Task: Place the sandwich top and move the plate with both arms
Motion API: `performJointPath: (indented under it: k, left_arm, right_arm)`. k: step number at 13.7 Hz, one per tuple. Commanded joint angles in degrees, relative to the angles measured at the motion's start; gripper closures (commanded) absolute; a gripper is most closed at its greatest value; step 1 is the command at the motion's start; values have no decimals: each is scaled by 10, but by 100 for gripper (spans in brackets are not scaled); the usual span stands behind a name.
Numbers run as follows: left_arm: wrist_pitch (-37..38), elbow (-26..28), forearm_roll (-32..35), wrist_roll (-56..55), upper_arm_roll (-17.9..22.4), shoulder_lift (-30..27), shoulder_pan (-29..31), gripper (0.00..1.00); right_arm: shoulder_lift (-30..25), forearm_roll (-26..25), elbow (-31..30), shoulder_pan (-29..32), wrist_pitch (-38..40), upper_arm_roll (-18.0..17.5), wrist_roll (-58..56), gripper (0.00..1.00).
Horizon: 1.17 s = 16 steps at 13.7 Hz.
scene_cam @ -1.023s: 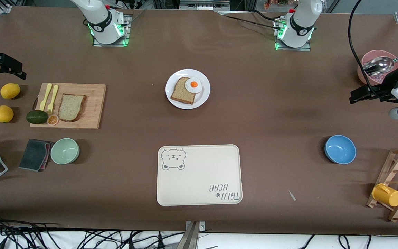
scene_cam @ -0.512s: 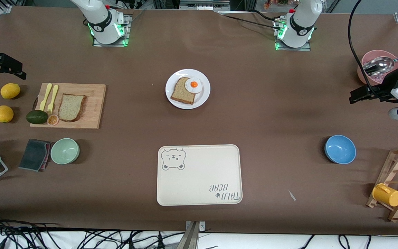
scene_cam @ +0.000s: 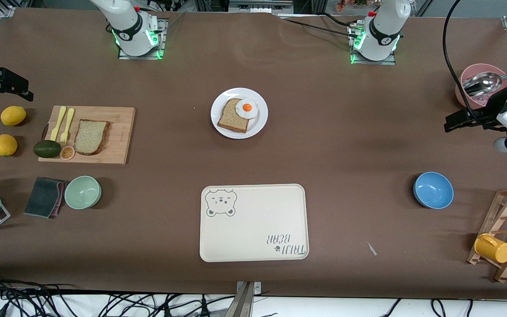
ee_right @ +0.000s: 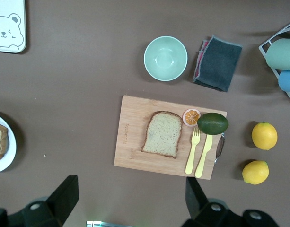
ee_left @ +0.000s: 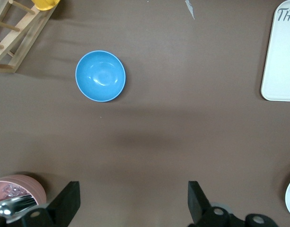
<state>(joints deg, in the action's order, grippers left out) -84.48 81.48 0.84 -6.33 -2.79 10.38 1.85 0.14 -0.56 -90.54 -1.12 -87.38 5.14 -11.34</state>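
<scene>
**Both claws wide, bread not yet touched**

Right claw point(ee_right: 126, 201) hangs with its jaws spread wide and nothing between them, above the bare bench point(scene_cam: 346, 145) just beside the wooden cutting board point(ee_right: 168, 137). We read that as a staging pose: the sandwich top point(ee_right: 161, 134) lies flat on this board, beside the yellow fork point(ee_right: 193, 150) and knife point(ee_right: 203, 156), with an orange slice point(ee_right: 191, 117) and an avocado point(ee_right: 213, 123) at its edge.

Our left claw point(ee_left: 130, 201) is likewise agape and empty, over open bench near the pink bowl point(ee_left: 19, 187) and its spoon point(scene_cam: 482, 82), with the blue bowl point(ee_left: 100, 75) nearer the front camera. It waits, we judge, because its part comes with the plate.

That plate point(scene_cam: 260, 125) sits mid-bench between the two bases, carrying the tanner slice point(scene_cam: 231, 116) and a fried egg point(scene_cam: 247, 107) that overlaps a corner. The bear-printed tray point(scene_cam: 253, 222) lies nearer the front camera, plausibly the plate's destination.
</scene>
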Motion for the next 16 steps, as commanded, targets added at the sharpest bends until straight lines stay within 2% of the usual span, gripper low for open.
performJointPath:
  k: [1, 8, 12, 14, 16]
  left_arm:
    - [-9, 11, -4, 0, 1, -5, -3, 0]
    - [-13, 14, -3, 0, 2, -6, -1, 0]
    - [-13, 14, -3, 0, 2, -7, -1, 0]
    - [-13, 14, -3, 0, 2, -9, -1, 0]
    - [-13, 14, -3, 0, 2, -9, -1, 0]
  right_arm:
    - [0, -9, 10, -1, 3, 0, 2, 0]
    - [0, -13, 10, 0, 8, 1, 1, 0]
    - [19, -23, 1, -1, 46, 1, 6, 0]
    - [33, -31, -18, -2, 34, 0, 46, 0]
    - [43, -32, -58, -5, -22, 0, 54, 0]
